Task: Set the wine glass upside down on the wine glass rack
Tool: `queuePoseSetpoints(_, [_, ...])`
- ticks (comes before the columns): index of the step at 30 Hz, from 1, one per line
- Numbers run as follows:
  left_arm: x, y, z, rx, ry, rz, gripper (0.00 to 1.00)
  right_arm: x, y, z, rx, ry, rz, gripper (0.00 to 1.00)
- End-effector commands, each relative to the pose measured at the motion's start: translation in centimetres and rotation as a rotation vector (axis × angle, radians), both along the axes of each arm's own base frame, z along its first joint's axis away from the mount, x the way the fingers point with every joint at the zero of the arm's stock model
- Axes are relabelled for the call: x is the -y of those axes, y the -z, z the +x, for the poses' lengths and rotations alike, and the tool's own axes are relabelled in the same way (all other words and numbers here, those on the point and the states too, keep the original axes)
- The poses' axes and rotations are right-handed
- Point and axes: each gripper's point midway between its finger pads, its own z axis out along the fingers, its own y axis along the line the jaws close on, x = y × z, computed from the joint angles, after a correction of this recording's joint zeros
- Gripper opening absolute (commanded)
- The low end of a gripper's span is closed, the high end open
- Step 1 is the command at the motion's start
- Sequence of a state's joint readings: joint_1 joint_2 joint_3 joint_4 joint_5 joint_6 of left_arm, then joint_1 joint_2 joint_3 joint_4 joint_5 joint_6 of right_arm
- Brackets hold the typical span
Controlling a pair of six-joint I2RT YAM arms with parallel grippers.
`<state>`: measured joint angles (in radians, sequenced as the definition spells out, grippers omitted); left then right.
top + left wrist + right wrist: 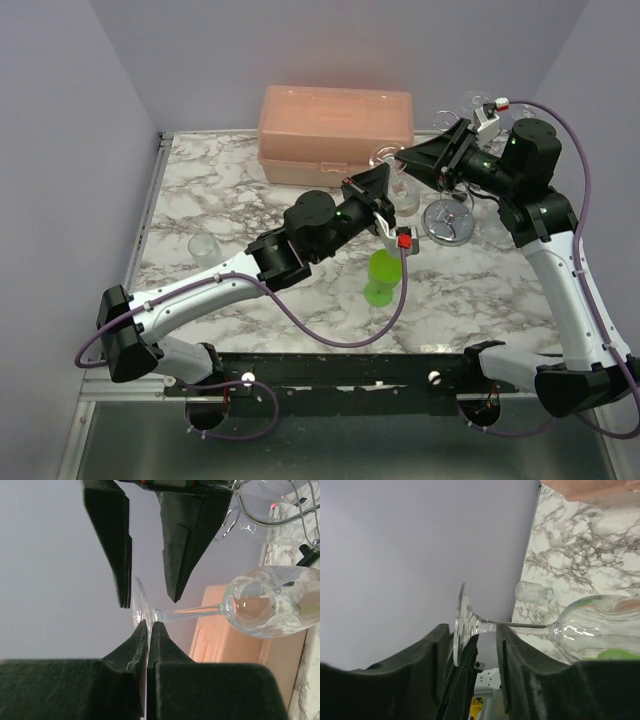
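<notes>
Handover above the table, a little right of centre, beside the rack (450, 222): the left tool (148, 625) grasps the wine glass (270, 602) by its foot, and the right tool (472, 627) is released around it. Next, I think the right one must clench.

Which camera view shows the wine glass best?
The left wrist view: the wine glass shows foot, stem and most of the bowl, its foot pinched by the left tool. The right wrist view hides part of the bowl; the top view shows it faintly.

I see plain lavender-grey walls (60, 150) closing in on three sides a white marble counter with grey veins (470, 290), softly and evenly lit.
</notes>
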<state>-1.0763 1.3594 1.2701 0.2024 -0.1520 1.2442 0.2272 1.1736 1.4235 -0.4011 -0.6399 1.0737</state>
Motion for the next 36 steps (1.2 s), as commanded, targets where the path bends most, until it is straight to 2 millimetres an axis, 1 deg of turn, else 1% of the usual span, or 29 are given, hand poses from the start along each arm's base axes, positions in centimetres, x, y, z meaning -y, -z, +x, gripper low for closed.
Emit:
queuePoseSetpoints(1, [0.0,-3.9,-0.8,0.080,0.004,-0.079,0.00,0.3,0.0,0.3,-0.003,0.030,0.005,0.44])
queuePoseSetpoints(4, [0.5,-3.7,-1.2,0.078,0.022,-0.072,0.00,0.5,-0.2,0.5,0.021,0.044,-0.009,0.32])
queuePoseSetpoints(7, [0.9,-3.7,-1.5,0.076,0.039,-0.070,0.00,0.6,-0.2,0.5,0.029,0.046,-0.019,0.23])
queuePoseSetpoints(10, [1.2,-3.8,-1.7,0.071,0.046,-0.070,0.00,0.7,0.0,0.5,0.033,0.046,-0.036,0.00])
queuePoseSetpoints(12, [1.2,-4.1,-1.8,0.059,0.049,-0.092,0.00,1.0,0.2,0.5,0.036,0.062,-0.058,0.00])
queuePoseSetpoints(13, [1.1,-4.4,-1.9,0.053,0.051,-0.107,0.03,1.2,0.1,0.4,0.043,0.068,-0.066,0.00])
queuePoseSetpoints(14, [1.0,-4.6,-2.1,0.040,0.059,-0.127,0.10,1.4,0.2,0.3,0.042,0.076,-0.073,0.00])
queuePoseSetpoints(15, [0.8,-4.9,-2.4,0.028,0.071,-0.145,0.18,1.8,0.1,0.3,0.042,0.087,-0.074,0.00])
queuePoseSetpoints(16, [0.7,-5.0,-2.7,0.006,0.089,-0.161,0.29,2.2,0.0,0.2,0.041,0.094,-0.074,0.00])
queuePoseSetpoints(17, [0.6,-5.2,-3.2,-0.016,0.112,-0.178,0.51,2.7,-0.1,0.1,0.040,0.106,-0.074,0.00])
queuePoseSetpoints(18, [0.4,-5.1,-3.6,-0.039,0.133,-0.187,0.65,3.1,-0.2,0.0,0.043,0.115,-0.075,0.00])
queuePoseSetpoints(19, [0.1,-5.1,-4.1,-0.061,0.152,-0.201,0.75,3.6,-0.5,-0.2,0.047,0.123,-0.075,0.00])
queuePoseSetpoints(20, [-0.2,-5.2,-4.5,-0.085,0.169,-0.221,0.81,4.0,-0.6,-0.6,0.055,0.117,-0.077,0.00])
queuePoseSetpoints(21, [-0.7,-5.6,-5.0,-0.115,0.186,-0.257,0.85,4.2,-0.7,-1.2,0.065,0.106,-0.082,0.00])
queuePoseSetpoints(24, [-2.2,-6.2,-6.3,-0.193,0.225,-0.329,0.91,4.8,-0.9,-3.1,0.098,0.084,-0.118,0.00])
queuePoseSetpoints(27, [-4.0,-6.7,-7.1,-0.269,0.239,-0.398,0.92,6.1,-0.6,-4.1,0.107,0.132,-0.172,0.00])
queuePoseSetpoints(29, [-5.1,-6.7,-7.3,-0.295,0.235,-0.432,0.92,7.0,-0.5,-4.7,0.115,0.170,-0.206,0.00])
queuePoseSetpoints(32, [-6.6,-6.1,-7.4,-0.319,0.214,-0.462,0.92,8.0,0.0,-5.6,0.095,0.211,-0.232,0.00])
queuePoseSetpoints(33, [-7.1,-5.9,-7.3,-0.324,0.206,-0.470,0.93,8.8,0.3,-5.5,0.081,0.247,-0.241,0.00])
queuePoseSetpoints(36, [-8.5,-5.5,-7.4,-0.343,0.187,-0.499,0.93,10.0,1.1,-5.7,0.039,0.312,-0.259,0.00])
